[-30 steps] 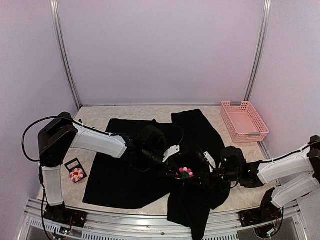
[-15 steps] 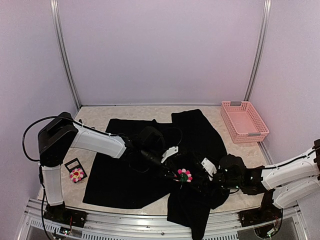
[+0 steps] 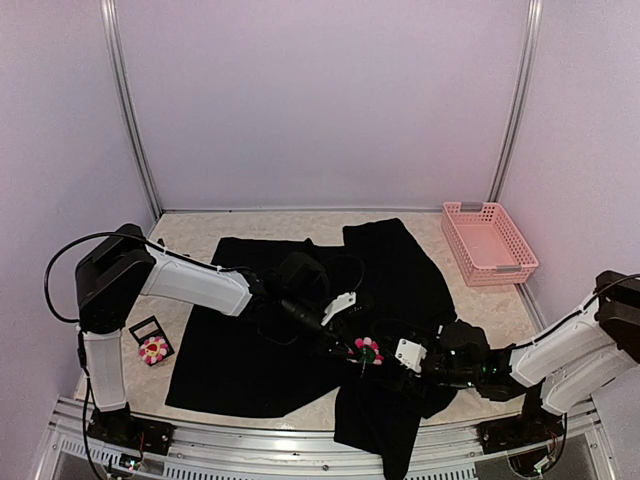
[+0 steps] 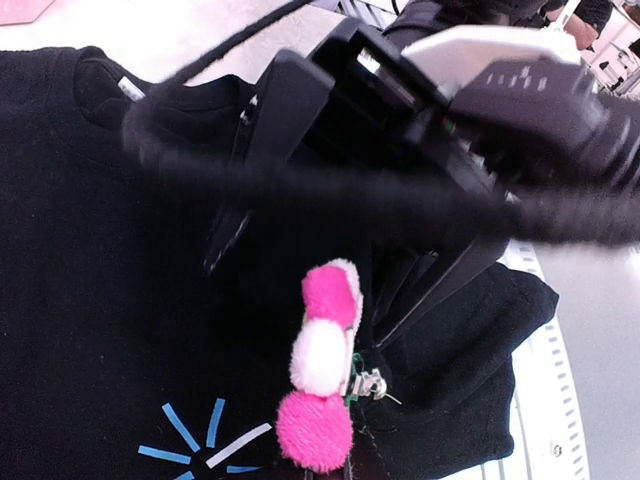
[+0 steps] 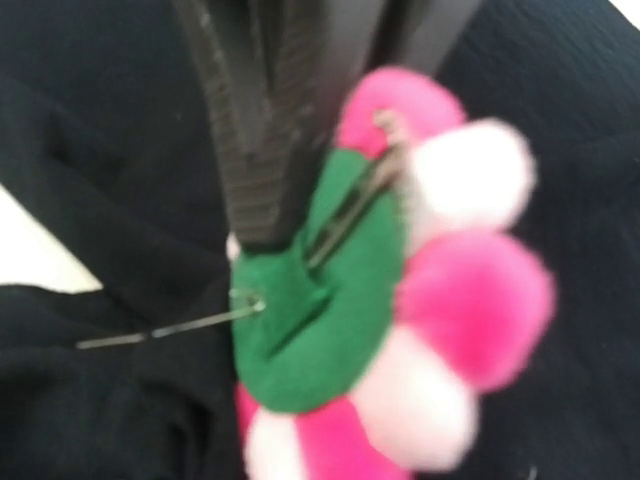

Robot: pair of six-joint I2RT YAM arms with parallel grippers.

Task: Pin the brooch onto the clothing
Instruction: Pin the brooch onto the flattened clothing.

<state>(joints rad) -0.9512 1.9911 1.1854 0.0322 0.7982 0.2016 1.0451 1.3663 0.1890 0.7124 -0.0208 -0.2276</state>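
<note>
The brooch (image 3: 368, 348), a pink and white plush flower, stands on edge over the front of the clothing (image 3: 240, 350), a black T-shirt spread on the table. My left gripper (image 3: 360, 353) is shut on it. Its dark ribbed fingers (image 5: 265, 150) clamp the green back (image 5: 320, 300). The pin (image 5: 160, 328) is unclasped and pokes out sideways towards a black fold. The light-blue starburst mark (image 4: 200, 450) lies just beside the brooch (image 4: 322, 380). My right gripper (image 3: 397, 356) sits right next to the brooch, open, with its two fingers (image 4: 440, 290) spread apart.
A second flower brooch (image 3: 153, 348) lies on a black card at the left, off the shirt. A pink basket (image 3: 488, 243) stands at the back right. A sleeve of the shirt hangs over the table's near edge (image 3: 375, 440).
My right gripper's jaws have spread wider and that arm has sunk lower, pulling back a little from the brooch. The left gripper still holds the brooch in nearly the same place.
</note>
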